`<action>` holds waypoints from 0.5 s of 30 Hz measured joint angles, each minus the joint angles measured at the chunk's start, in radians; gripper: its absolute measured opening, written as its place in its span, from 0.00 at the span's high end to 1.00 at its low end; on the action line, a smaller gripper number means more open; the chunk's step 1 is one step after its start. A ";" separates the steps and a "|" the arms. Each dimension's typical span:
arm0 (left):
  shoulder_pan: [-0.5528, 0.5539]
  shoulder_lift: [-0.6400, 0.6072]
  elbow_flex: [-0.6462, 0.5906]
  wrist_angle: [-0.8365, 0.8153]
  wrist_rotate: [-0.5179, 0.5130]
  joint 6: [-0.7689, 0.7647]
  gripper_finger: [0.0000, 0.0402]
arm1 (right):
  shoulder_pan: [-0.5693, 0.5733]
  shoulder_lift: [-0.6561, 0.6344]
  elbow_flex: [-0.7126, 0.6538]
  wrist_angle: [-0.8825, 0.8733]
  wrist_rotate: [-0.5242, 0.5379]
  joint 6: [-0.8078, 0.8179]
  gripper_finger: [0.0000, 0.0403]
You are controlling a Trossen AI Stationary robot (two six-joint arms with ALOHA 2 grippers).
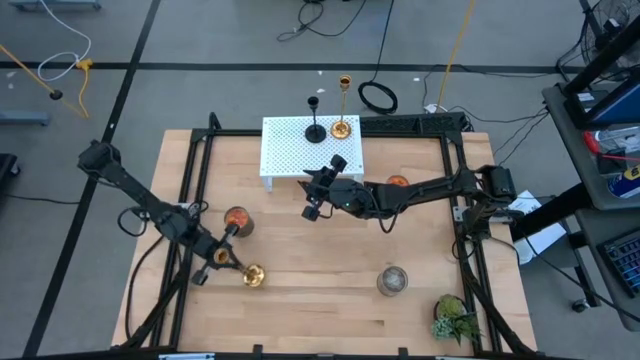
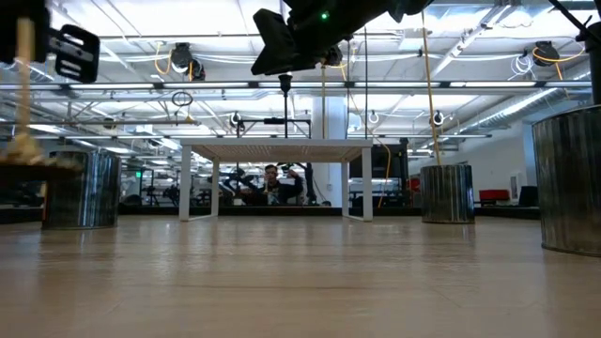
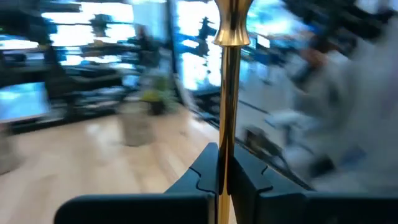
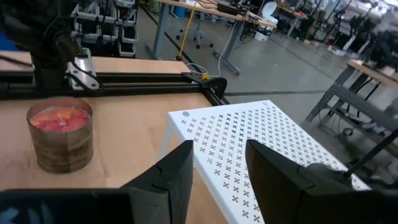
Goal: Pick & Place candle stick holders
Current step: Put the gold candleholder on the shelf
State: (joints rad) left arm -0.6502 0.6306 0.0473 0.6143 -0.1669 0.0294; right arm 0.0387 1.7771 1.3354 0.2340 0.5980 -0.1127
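On the near-left part of the table, the left gripper (image 1: 222, 256) is clamped on the thin stem of a gold candlestick holder (image 1: 251, 275), its round base pointing down at the table. Left wrist view adds what the overhead cannot: the fingers (image 3: 200, 177) pinch the gold stem (image 3: 232, 93) from both sides, stem running upright in front of the camera; background there is smeared, base end not visible.

Right gripper (image 1: 322, 192) hangs just off the front edge of the white perforated stand (image 1: 290, 140), above the table. Right wrist view shows its fingers (image 4: 177, 171) spread apart with nothing between them, the stand's top (image 4: 249, 134) directly ahead, and a candle jar (image 4: 60, 134) on the wood beside it.

Second gold candlestick holder (image 1: 343, 110) and the black candlestick holder (image 1: 315, 120) stand upright on the stand's far edge, near each other. In the right wrist view only a dark base and slanted stem show at the corner; which holder, cannot tell.

Low view: the stand (image 2: 272, 150) appears far off, the right gripper (image 2: 282, 42) overhead; the held holder is cut off at the left edge, blurred.

Overhead also shows a silver tin (image 1: 392, 281) and a green potted plant (image 1: 452, 318) near-right.
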 joint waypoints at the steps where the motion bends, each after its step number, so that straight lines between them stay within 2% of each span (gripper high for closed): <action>1: 0.000 0.000 0.011 0.000 -0.050 -0.016 0.96 | 0.003 0.000 0.000 0.000 0.000 -0.023 0.64; 6: 0.003 0.024 0.096 -0.038 -0.212 0.021 0.96 | 0.053 -0.021 0.000 -0.031 0.000 -0.065 0.64; 11: 0.035 0.058 0.239 -0.063 -0.342 0.105 0.96 | 0.133 -0.075 0.000 -0.202 0.000 -0.026 0.64; 15: 0.104 0.077 0.375 -0.173 -0.430 0.059 0.95 | 0.201 -0.129 0.000 -0.327 -0.001 0.047 0.64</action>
State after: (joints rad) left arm -0.5462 0.7076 0.4226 0.4413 -0.5966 0.0886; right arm 0.2397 1.6482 1.3350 -0.0930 0.5972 -0.0655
